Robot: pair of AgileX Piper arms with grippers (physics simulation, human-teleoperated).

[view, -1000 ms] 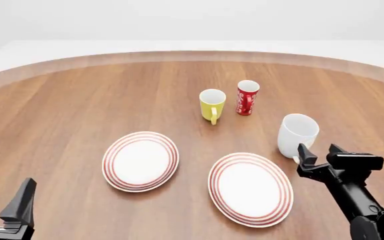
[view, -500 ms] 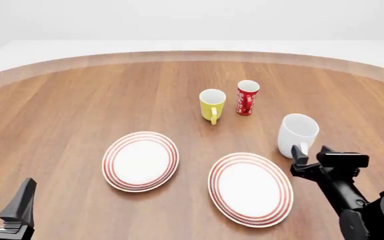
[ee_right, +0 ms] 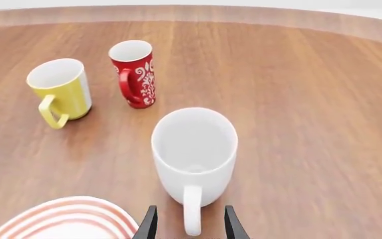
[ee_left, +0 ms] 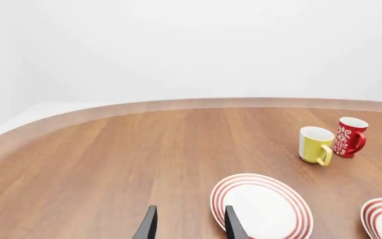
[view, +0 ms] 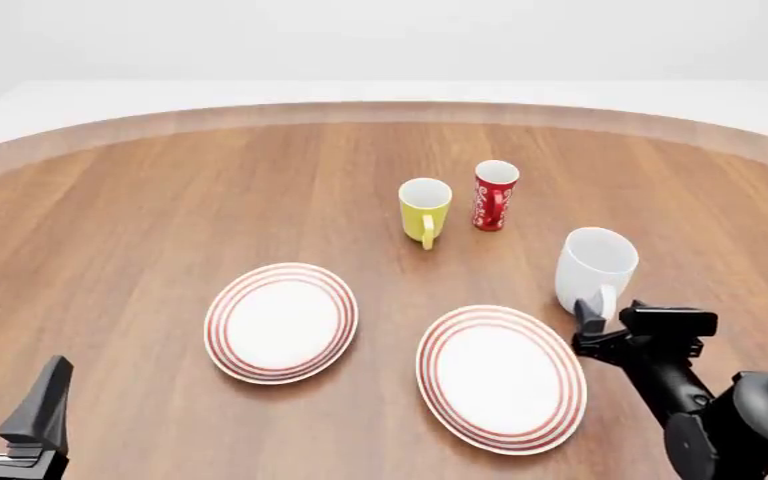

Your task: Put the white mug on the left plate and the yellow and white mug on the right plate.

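White mug (ee_right: 194, 152) handle between right fingers (ee_right: 149, 225) | parted, not touching | left fingers (ee_left: 148, 226) parted, idle

Right gripper (view: 607, 322) shifted left and slightly farther across the table, closing on the white mug (view: 595, 266). Previously offset right of the mug's handle (view: 606, 300); now lined up with it, open fingers (ee_right: 148, 223) either side of the handle (ee_right: 191, 216) at its near end, no contact.
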